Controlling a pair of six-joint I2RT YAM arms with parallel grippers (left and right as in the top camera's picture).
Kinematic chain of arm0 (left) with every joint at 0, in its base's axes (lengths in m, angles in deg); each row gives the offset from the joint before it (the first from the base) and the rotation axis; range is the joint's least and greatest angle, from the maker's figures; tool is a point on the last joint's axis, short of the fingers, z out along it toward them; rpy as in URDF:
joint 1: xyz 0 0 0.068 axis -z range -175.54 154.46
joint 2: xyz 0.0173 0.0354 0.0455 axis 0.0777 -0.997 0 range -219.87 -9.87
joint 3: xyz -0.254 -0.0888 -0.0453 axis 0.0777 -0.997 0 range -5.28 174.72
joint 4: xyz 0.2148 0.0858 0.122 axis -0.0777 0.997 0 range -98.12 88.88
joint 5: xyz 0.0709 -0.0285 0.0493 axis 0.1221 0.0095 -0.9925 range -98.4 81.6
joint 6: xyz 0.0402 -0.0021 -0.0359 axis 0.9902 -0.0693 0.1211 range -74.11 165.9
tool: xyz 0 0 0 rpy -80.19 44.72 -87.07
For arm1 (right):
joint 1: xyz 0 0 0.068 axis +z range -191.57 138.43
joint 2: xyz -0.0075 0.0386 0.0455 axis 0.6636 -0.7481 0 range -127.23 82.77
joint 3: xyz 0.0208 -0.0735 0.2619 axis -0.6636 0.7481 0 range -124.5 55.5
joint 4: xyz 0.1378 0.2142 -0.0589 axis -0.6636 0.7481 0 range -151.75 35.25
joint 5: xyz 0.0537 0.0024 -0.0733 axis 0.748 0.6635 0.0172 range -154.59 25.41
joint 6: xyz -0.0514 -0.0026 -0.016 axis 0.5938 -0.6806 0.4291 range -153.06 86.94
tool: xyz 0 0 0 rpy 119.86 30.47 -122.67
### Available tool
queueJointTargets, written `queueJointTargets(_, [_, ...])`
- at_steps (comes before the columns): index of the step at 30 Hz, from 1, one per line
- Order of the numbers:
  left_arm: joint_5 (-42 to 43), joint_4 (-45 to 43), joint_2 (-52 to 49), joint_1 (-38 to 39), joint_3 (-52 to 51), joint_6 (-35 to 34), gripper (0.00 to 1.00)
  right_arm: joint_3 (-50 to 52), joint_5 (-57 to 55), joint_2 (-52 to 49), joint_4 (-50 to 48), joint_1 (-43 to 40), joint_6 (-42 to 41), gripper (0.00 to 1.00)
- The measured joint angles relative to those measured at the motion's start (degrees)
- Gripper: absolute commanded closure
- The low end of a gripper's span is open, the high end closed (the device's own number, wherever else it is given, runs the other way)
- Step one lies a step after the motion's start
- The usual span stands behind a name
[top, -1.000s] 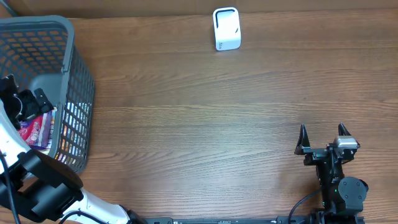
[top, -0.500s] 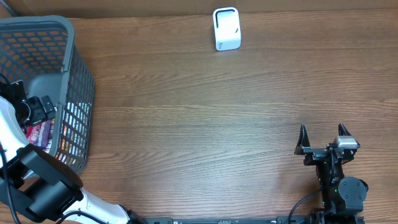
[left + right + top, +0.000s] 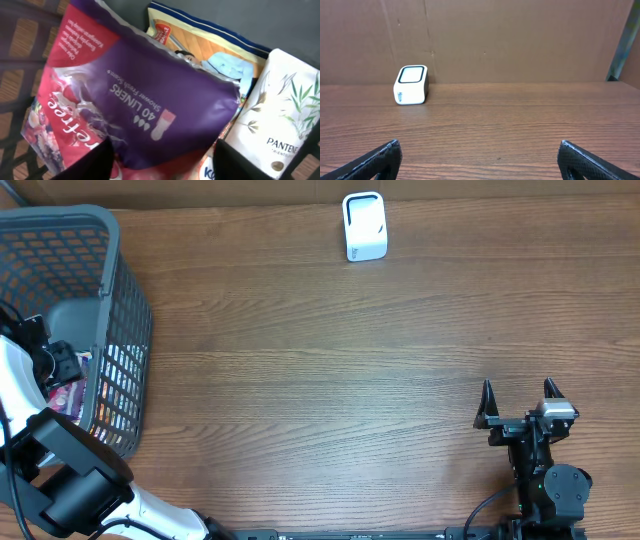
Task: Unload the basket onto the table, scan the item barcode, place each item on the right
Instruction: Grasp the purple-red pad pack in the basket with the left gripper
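You have 2 arms at work. Your left jaws are down inside the 1 grey mesh basket. The left wrist view shows 3 packs below them:
- 1 purple-and-red pack of 40 liners, directly under the jaws.
- 1 yellow-and-blue pack, beyond the liners.
- 1 white Pantene pack, out past the right finger.

The liner pack's near edge lies between your 2 left fingers, with both tips at or against it. The jaws stand partly closed, but you cannot tell whether they actually pinch the pack. A scrap of white print with blue lettering shows just inside the right finger, and you cannot tell which pack it belongs to.

Your right jaws are spread wide and hold nothing, well above the wooden counter. The 1 white barcode scanner stands well ahead of them, toward the left finger's side, just in front of the cardboard wall. It is well apart from the basket.
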Motion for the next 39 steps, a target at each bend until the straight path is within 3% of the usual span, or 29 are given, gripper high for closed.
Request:
queueJointTargets(10, [-4.5,0.4,0.0,0.0,-0.7,0.3,0.32,0.0,0.0,0.0,0.0,0.0,0.0,0.00])
queueJointTargets(12, [-4.9,0.3,0.0,0.0,-1.6,0.3,0.33,0.0,0.0,0.0,0.0,0.0,0.0,0.00])
queueJointTargets(14, [-5.4,-0.4,0.0,0.0,-2.7,0.3,0.46,0.0,0.0,0.0,0.0,0.0,0.0,0.00])
queueJointTargets(19, [-6.8,-1.2,0.0,0.0,-3.2,0.3,0.96,0.0,0.0,0.0,0.0,0.0,0.0,0.00])
queueJointTargets(25, [-7.1,-1.7,0.0,0.0,-3.2,-0.4,0.96,0.0,0.0,0.0,0.0,0.0,0.0,0.00])
queueJointTargets(30, [-6.8,0.3,0.0,0.0,-1.7,-4.9,0.96,0.0,0.0,0.0,0.0,0.0,0.0,0.00])
queueJointTargets(39, [-0.8,13.1,-1.1,0.0,20.6,-19.0,0.96,0.0,0.0,0.0,0.0,0.0,0.0,0.00])
